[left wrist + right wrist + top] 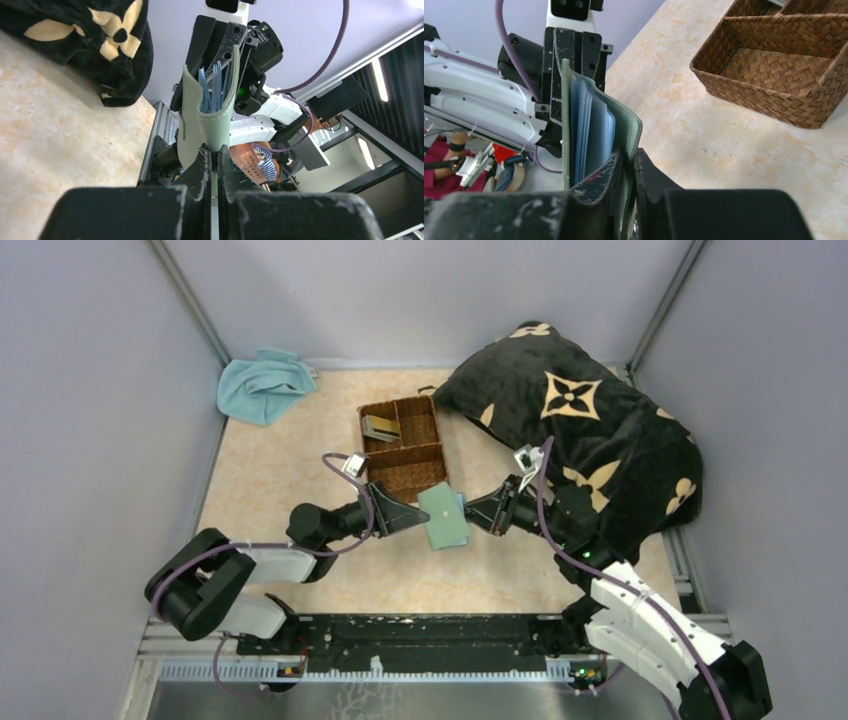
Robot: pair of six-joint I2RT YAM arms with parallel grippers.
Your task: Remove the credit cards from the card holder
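Marbled tabletop (pixel 280 470) – left claw (pixel 211 150) and right claw (pixel 628 155) each clamped on grey-green card holder (pixel 443 517) – black flower-motif cushion (pixel 590 430) behind

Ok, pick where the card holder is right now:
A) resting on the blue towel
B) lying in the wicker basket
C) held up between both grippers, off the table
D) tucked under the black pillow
C: the card holder is up off the table, pinched at one edge by the left gripper and at the opposite edge by the right gripper.
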